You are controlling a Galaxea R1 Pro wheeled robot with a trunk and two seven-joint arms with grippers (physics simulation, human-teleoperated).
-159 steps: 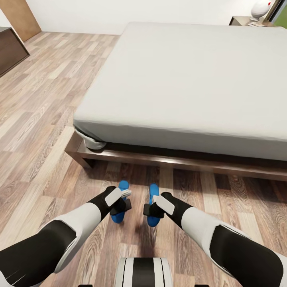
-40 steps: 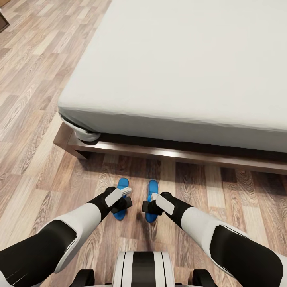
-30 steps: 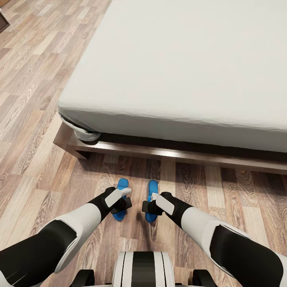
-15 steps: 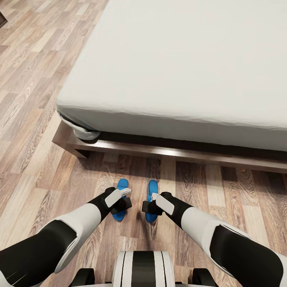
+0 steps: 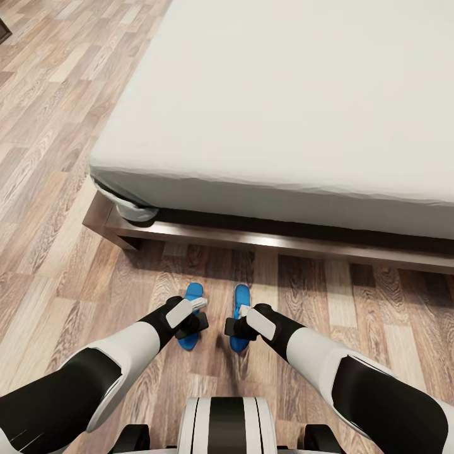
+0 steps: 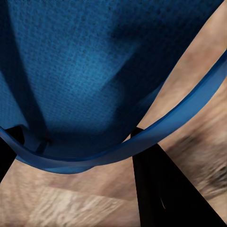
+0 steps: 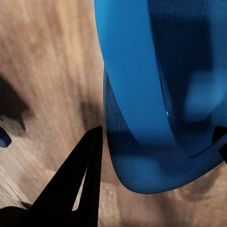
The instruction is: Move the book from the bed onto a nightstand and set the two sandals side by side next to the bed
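Note:
The two sandals, bright blue flip-flops, lie parallel a little apart just in front of the bed (image 5: 284, 94), toes toward its dark wood frame (image 5: 252, 241). My left gripper (image 5: 188, 334) is shut on the left sandal (image 5: 194, 291). My right gripper (image 5: 238, 334) is shut on the right sandal (image 5: 242, 294). In the left wrist view, black fingers (image 6: 165, 189) flank the blue sole (image 6: 85, 71) and its thin strap. The right wrist view shows the other sandal (image 7: 156, 71) between its fingers (image 7: 80, 189). I cannot tell whether the sandals touch the floor. The book and nightstands are out of view.
Light brown plank floor (image 5: 57, 189) spreads to the left of the bed and in front of it. The bed's near corner (image 5: 120, 221) juts out low, with a bulge of sheet above the frame. My own base (image 5: 224, 425) shows at the bottom edge.
Over the last second almost nothing has moved. Since five seconds ago the view has shifted down and closer to the bed, while both sandals have kept their place in my grippers.

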